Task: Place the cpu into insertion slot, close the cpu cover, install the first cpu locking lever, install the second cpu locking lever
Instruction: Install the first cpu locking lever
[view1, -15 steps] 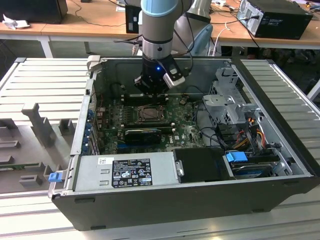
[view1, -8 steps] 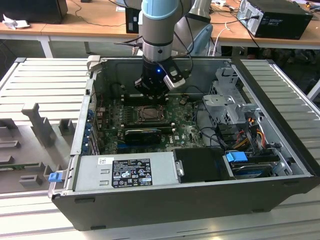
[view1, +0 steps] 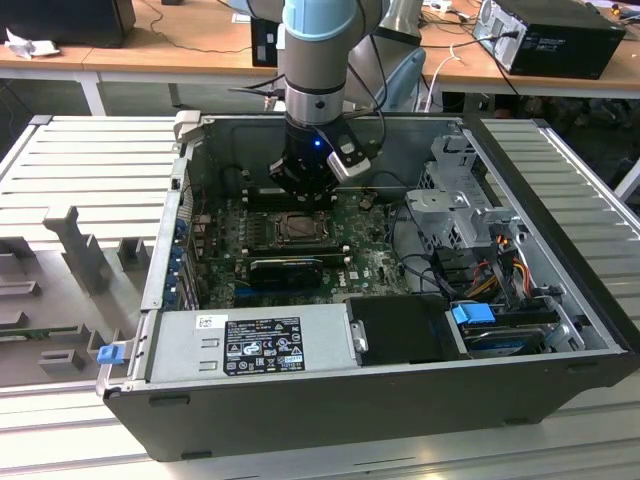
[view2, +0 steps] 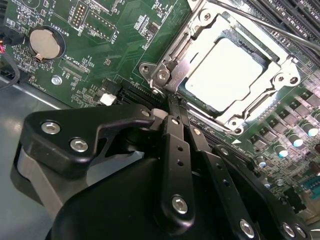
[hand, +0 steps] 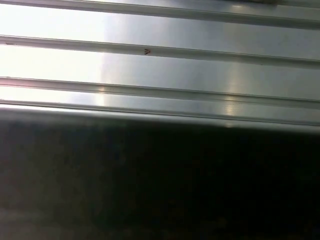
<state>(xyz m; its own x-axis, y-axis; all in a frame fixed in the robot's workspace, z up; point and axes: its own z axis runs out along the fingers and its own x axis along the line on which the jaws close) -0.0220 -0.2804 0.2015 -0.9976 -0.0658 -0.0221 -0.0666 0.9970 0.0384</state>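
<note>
In the second wrist view the cpu lies flat in the insertion slot, its pale metal face showing through the window of the cpu cover. The cover rests down over it. A thin metal locking lever runs along the far side of the socket. My gripper is shut, black fingers pressed together, tips at the socket's near edge beside the cover's hinge tab. In the exterior view the gripper hangs inside the open computer case just above the socket.
The green motherboard carries a coin battery and long black memory slots. A long black card, the power supply and a drive cage crowd the case. Ribbed metal table lies around it.
</note>
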